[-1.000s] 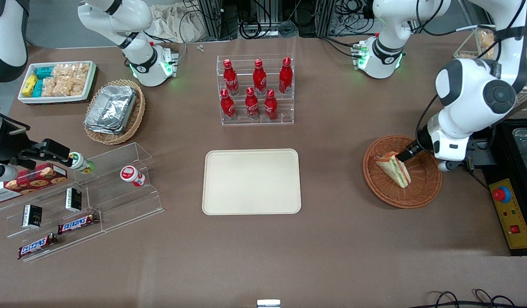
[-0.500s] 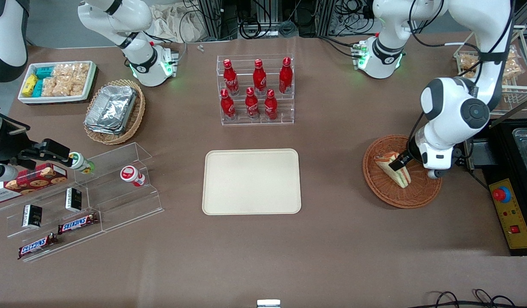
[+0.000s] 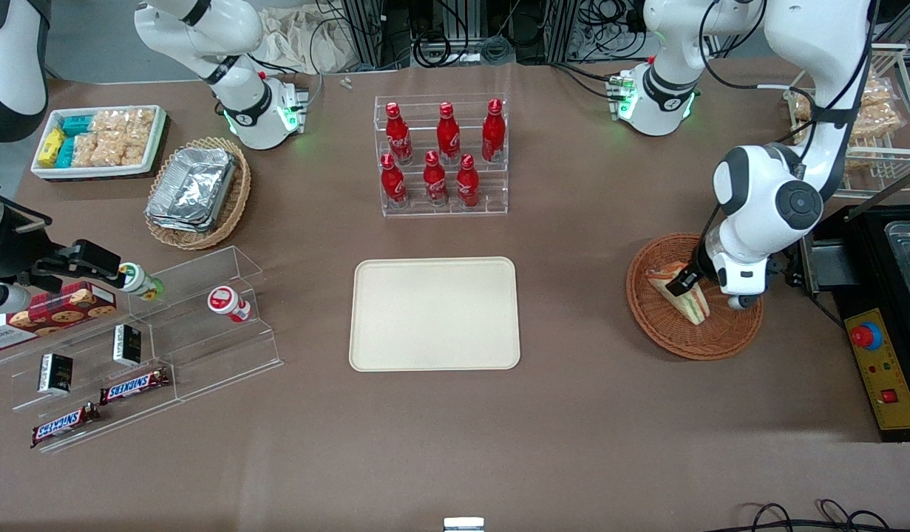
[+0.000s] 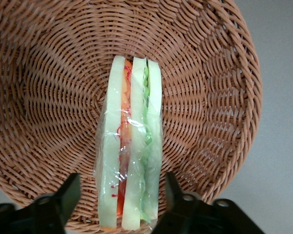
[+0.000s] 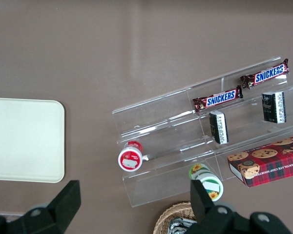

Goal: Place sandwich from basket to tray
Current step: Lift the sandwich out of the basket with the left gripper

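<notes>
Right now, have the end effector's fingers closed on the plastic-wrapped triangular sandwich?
No: the end effector is open, its fingers flanking the wrapped triangular sandwich with visible gaps in the reddish-brown wicker basket.

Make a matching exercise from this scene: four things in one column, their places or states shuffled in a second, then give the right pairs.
Things:
1. sandwich
2. tray
3. end effector
4. basket

Places or states:
A. bare, lying nearer the front camera than the red bottles
B. open, one finger on each side of the wrapped wedge
C. standing on edge in the wicker, wrapped in clear film
D. at the working arm's end of the table, holding the wedge

Pairs: 1-C, 2-A, 3-B, 4-D
</notes>
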`<state>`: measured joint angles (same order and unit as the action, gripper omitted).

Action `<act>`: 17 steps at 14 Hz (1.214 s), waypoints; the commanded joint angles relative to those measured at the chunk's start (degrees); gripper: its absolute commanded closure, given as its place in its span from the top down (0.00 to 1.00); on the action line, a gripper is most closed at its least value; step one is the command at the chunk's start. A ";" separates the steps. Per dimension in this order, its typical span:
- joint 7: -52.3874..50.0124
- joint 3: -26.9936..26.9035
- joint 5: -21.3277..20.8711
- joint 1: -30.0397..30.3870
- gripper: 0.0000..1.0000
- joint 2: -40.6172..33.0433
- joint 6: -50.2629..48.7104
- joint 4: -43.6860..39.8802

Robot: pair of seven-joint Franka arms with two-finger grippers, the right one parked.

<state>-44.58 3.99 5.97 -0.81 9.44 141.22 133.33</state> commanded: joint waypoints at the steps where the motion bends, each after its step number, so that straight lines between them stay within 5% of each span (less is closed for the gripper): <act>1: -1.74 -0.30 0.36 -0.68 0.00 -0.21 1.87 0.52; 4: -2.70 -0.21 -0.07 -0.86 0.00 -2.57 -0.58 0.26; 6: -2.36 -0.30 -0.16 -0.68 0.00 -7.48 -11.00 -2.97; 11: -1.74 -0.47 -2.36 -0.24 0.00 -8.39 -40.19 -25.01; 17: 8.25 -0.04 -2.10 -0.94 0.00 -6.28 -48.66 -34.27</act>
<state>-40.47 3.81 4.52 -0.92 0.54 95.66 102.82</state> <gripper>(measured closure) 0.859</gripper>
